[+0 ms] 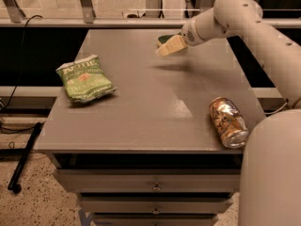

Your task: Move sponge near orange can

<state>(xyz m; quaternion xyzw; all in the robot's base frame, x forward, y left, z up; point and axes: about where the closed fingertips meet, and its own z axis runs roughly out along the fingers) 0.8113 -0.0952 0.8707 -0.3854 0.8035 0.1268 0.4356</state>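
One gripper (169, 46) at far-edge sponge (163, 38); orange can (229, 122) front-right corner

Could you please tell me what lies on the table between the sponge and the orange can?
In the camera view, only bare tabletop lies between the sponge and the orange can. The end effector hangs just in front of the sponge.

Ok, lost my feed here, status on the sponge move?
Gripper at far edge of table, right at the sponge. Sponge mostly hidden behind it, far from orange can lying front right. Chip bag off left, clear of the route.
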